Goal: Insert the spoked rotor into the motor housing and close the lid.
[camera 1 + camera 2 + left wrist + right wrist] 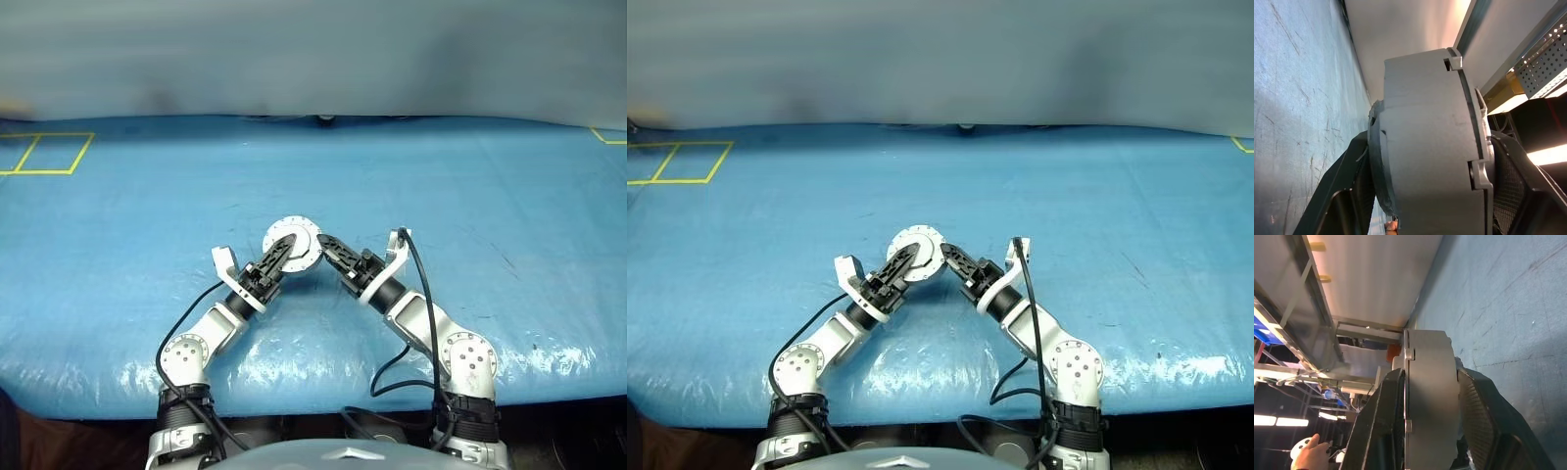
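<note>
The motor housing, a round silver-grey casing, is held a little above the blue table between both grippers. My left gripper is shut on it from the left; in the left wrist view its black fingers press both flat faces of the housing, seen edge-on. My right gripper clasps the opposite side, its fingers against the housing. The lid lies flat against the housing, with only a thin seam between them. The spoked rotor is hidden.
The blue-covered table stretches wide on both sides, its front edge close to me. Yellow tape squares mark the far left. A person's hand shows beyond the table in the right wrist view.
</note>
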Robot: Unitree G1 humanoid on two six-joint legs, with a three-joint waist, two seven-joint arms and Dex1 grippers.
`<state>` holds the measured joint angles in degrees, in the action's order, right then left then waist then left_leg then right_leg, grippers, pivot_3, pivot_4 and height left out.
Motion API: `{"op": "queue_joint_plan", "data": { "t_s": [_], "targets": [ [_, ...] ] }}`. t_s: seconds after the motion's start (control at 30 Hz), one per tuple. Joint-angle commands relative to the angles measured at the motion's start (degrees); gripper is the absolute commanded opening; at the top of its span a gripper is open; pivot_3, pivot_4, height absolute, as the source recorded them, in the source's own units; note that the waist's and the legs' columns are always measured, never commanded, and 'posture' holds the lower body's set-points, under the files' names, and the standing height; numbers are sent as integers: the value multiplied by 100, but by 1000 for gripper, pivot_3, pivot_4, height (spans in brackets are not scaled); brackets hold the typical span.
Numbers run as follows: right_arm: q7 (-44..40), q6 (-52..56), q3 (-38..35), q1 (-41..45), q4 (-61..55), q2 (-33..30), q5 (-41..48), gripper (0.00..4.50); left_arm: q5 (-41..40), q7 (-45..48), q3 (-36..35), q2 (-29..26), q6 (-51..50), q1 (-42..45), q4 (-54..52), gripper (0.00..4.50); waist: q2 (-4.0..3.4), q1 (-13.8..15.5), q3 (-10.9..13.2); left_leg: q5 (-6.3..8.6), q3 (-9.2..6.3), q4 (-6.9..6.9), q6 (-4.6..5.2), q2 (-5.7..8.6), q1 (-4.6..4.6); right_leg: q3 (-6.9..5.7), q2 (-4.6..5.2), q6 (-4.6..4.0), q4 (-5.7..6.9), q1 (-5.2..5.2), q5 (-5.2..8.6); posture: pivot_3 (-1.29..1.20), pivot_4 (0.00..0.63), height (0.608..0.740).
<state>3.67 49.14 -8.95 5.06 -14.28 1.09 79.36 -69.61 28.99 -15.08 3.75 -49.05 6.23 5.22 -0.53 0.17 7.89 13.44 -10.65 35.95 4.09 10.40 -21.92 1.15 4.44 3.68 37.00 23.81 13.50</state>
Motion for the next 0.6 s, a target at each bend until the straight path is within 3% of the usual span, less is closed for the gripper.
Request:
{"op": "queue_joint_plan", "data": {
  "t_s": [0.03,0.13,0.3,0.6],
  "targets": [
    [-63,-303,-22,94,-290,19,-142,2865,85,-7,-14,188,331,5,-255,2694,0,-10,0,0,2,0,0,0,0,2,0,0,1,-1,0,0,150,740],
    [25,-546,-69,122,-243,33,-397,3819,352,-227,-112,397,913,90,-210,2694,0,-5,0,0,2,1,-1,-1,0,2,0,0,4,-2,0,0,150,740],
    [84,-870,-234,109,-153,-5,-717,3819,764,-921,-511,758,2461,646,120,2694,6,7,1,0,4,8,-4,-1,0,2,-1,-1,7,-1,-3,0,150,740],
    [-8,-1026,-199,-111,-342,28,-954,3819,1599,-1860,-727,631,4111,1760,1079,2694,12,72,-1,-1,7,14,1,1,-8,2,1,4,-2,-16,-7,0,150,740]
  ]
}}
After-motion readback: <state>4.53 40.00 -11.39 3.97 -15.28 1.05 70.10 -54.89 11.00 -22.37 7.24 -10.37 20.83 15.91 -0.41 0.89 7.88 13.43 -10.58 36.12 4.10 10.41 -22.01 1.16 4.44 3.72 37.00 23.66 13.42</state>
